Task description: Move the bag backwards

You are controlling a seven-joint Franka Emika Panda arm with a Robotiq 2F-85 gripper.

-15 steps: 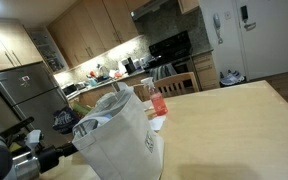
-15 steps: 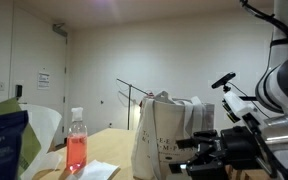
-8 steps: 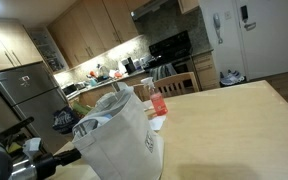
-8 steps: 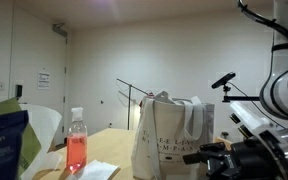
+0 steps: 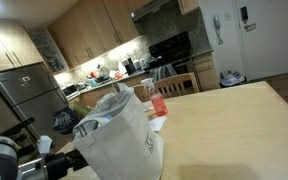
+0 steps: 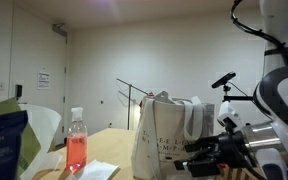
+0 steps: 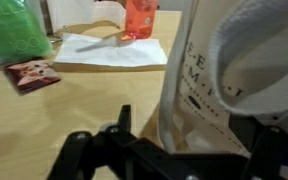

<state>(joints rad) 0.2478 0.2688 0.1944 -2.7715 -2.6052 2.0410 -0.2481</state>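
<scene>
Spread wide beside the bag (image 6: 167, 135), the pincer (image 6: 196, 158) faces soft, probably light fabric, likely best gripped at the slumping rim.

A home kitchen: wooden cabinets (image 5: 84, 35), steel fridge (image 5: 29, 97), black stove (image 5: 174, 48) under a hood (image 5: 156, 10).

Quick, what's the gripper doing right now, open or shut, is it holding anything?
Gripper: open, gripping nothing, right up against the bag.
</scene>
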